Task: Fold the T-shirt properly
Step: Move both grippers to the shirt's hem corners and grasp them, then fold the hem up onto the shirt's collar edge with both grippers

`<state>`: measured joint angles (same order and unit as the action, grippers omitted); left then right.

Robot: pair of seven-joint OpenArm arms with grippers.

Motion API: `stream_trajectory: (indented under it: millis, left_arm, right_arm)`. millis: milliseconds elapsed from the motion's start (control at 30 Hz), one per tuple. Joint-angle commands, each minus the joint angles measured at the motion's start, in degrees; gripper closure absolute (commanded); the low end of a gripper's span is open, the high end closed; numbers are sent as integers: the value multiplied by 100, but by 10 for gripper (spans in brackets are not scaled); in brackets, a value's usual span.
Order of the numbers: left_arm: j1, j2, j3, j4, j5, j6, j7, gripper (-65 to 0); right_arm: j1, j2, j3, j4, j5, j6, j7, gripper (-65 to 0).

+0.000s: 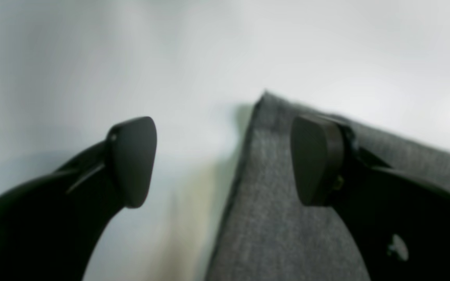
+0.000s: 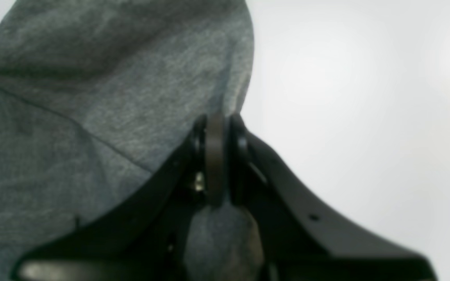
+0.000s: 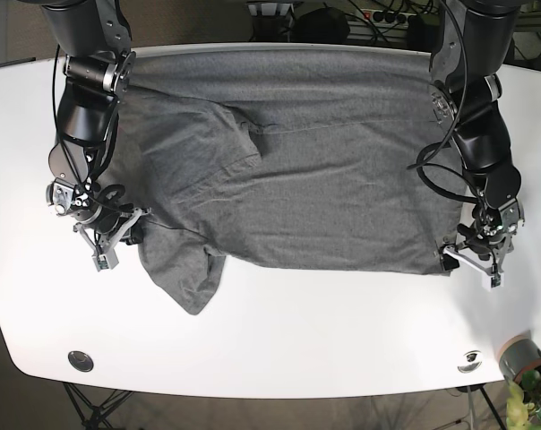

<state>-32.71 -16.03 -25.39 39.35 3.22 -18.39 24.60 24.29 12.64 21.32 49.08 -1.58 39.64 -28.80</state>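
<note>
Grey knit fabric fills the lower right of the left wrist view — a corner of the T-shirt (image 1: 287,218) lying on the white tabletop (image 1: 92,58). Left end effector (image 1: 225,160) spread wide: one dark pad (image 1: 133,160) over bare tabletop, the other (image 1: 315,160) over the cloth; the shirt edge runs between them. Nothing pinched

Right wrist view: right end effector (image 2: 215,156) pressed together on the T-shirt (image 2: 92,117), with a fold of grey cloth clamped between the pads. The fabric bunches up and to the left, and a crease line runs diagonally across it. White tabletop (image 2: 365,97) to the right

Base view: T-shirt (image 3: 324,179) spread across the upper middle of the tabletop (image 3: 279,349), mostly flat — one flap hangs rumpled at lower left, a fold shows near the top. Right end effector (image 3: 109,235) at the shirt's left edge, touching the cloth. Left end effector (image 3: 475,260) at the lower right corner of the shirt. A plant (image 3: 532,394) and a grey pot (image 3: 517,356) sit at the bottom right corner of the frame
</note>
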Motion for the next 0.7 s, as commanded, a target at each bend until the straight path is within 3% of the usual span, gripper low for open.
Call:
stream_trajectory:
  millis: [0,167,333,500,600,667]
  left_arm:
    - [-259,-98,55,-54,-81,6,-144,-508]
    - [-276,-124,82,-327,-89,-73,-152,-508]
    - [-276,-107,90,-406,-89,-644,-152,-506]
    - [-479,-98,90,-995,-89,-679,-152,-500]
    - [-619,-115,90,-1364,-89,-688,-161,-394]
    - [-628,-115,90,-1390,-89,-697,-170,-281]
  right_arm:
    - [142,41,0,90,22,36,9,-29]
    - [142,32,0,90,22,36,9,-29]
    - [133,23,26,90,22,36,9,-29]
    - [142,23,26,90,22,36,9,-29]
    - [230,23,26,99,22,36,9,-29]
    - [256,23,35,99,22,36,9,-29]
